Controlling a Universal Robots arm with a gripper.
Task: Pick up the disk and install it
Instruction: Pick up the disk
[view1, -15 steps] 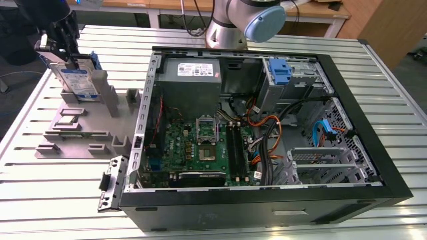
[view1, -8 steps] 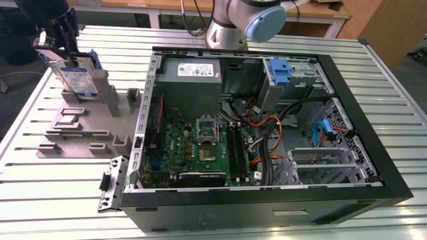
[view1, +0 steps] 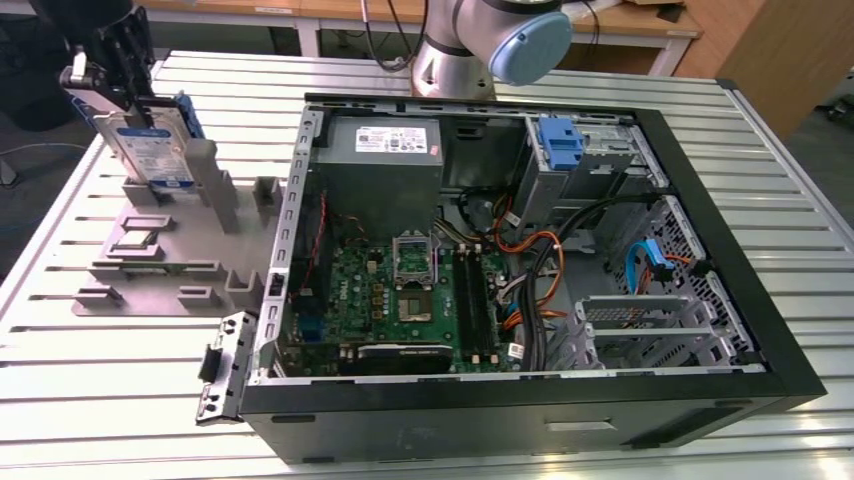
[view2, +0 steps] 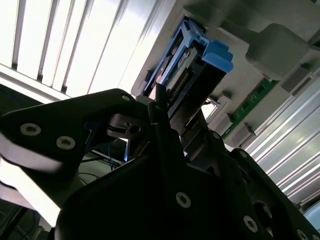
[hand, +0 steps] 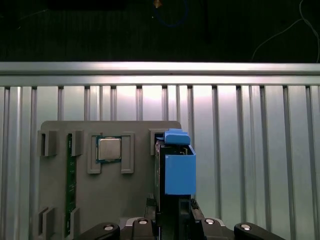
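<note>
The disk (view1: 147, 150) is a silver drive with a white-and-blue label and a blue carrier frame. It stands upright on edge over the back of the grey fixture (view1: 160, 250), at the exterior view's left. My gripper (view1: 114, 85) comes down onto its top edge and is shut on it. Whether its lower edge still rests in the fixture slot I cannot tell. In the first wrist view the disk (hand: 177, 167) shows edge-on between my fingers (hand: 150, 222). In the second wrist view the disk (view2: 192, 70) with its blue tab juts out past the gripper body.
An open computer case (view1: 747, 300) lies on the slatted table, with motherboard (view1: 400, 290), power supply (view1: 387, 145) and a drive cage with a blue bracket (view1: 561, 140). The fixture also holds a processor chip (hand: 108, 148) and a memory stick (hand: 71, 185). The arm's base (view1: 461, 50) stands behind the case.
</note>
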